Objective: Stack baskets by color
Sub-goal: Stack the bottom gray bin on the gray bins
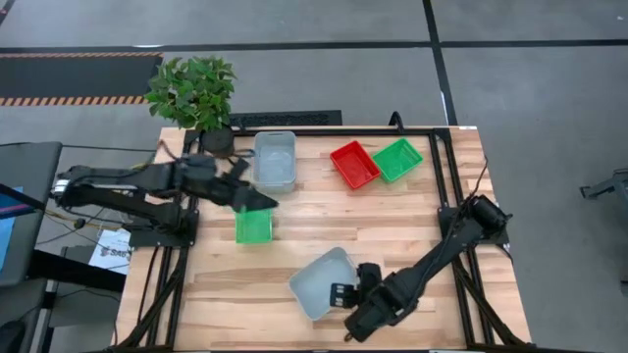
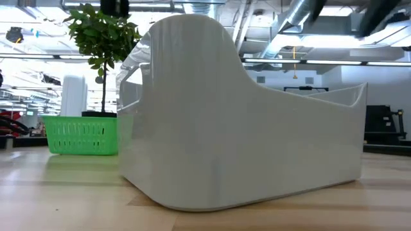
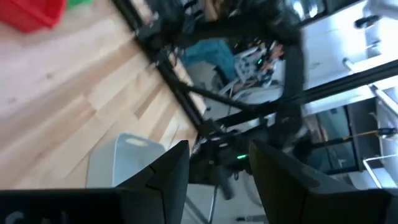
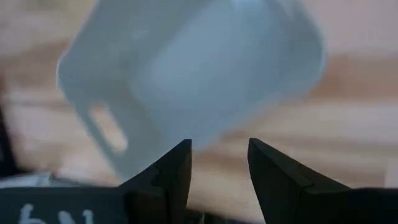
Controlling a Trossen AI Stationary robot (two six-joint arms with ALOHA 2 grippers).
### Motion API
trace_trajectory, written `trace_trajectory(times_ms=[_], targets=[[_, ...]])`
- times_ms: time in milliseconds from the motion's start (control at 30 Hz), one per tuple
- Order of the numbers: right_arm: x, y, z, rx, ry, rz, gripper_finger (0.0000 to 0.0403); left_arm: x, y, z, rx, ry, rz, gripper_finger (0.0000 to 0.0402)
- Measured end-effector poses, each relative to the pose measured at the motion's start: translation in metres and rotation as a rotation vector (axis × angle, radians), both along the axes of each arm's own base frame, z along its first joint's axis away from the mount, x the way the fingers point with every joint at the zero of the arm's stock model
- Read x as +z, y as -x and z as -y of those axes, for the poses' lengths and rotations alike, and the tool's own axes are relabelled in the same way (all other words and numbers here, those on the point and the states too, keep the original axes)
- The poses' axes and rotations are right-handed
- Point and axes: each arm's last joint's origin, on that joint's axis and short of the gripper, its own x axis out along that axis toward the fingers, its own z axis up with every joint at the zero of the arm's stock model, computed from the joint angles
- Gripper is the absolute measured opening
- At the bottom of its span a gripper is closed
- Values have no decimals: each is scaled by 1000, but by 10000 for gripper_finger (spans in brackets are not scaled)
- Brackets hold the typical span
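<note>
A pale grey basket (image 1: 322, 282) rests on its base near the table's front edge and fills the low view (image 2: 244, 128). My right gripper (image 1: 341, 294) stands open just to its right; in the right wrist view the basket (image 4: 193, 68) lies just beyond the fingertips (image 4: 217, 146), with nothing between them. My left gripper (image 1: 257, 201) hangs open in the air over the far edge of a green basket (image 1: 253, 227), holding nothing (image 3: 217, 152). Another grey basket (image 1: 275, 160), a red basket (image 1: 353, 164) and a second green basket (image 1: 397, 159) sit along the far side.
A potted green plant (image 1: 194, 93) stands at the table's far left corner. Black frame rails (image 1: 446, 176) run along the table's left and right sides. Bare wood lies in the middle of the table between the baskets.
</note>
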Motion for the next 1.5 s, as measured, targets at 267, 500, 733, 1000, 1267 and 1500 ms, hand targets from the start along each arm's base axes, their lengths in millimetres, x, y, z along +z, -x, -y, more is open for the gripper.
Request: trace_trajectory(times_ms=[267, 500, 733, 1000, 1267, 1500], targets=[[-15, -12, 24, -43, -71, -86, 177, 19, 39, -8, 45, -27, 93, 155], [-16, -9, 27, -31, -113, -168, 177, 24, 49, -12, 57, -55, 131, 155], [-22, -3, 64, -109, 3, -379, 177, 24, 49, -11, 29, -67, 137, 155], [-20, -31, 150, -71, 244, -403, 177, 24, 49, -11, 24, -100, 140, 155], [22, -46, 202, 101, 268, -384, 177, 23, 49, -10, -18, -121, 140, 155], [26, -38, 142, 144, 157, -357, 177, 23, 52, -9, -60, -123, 142, 155]])
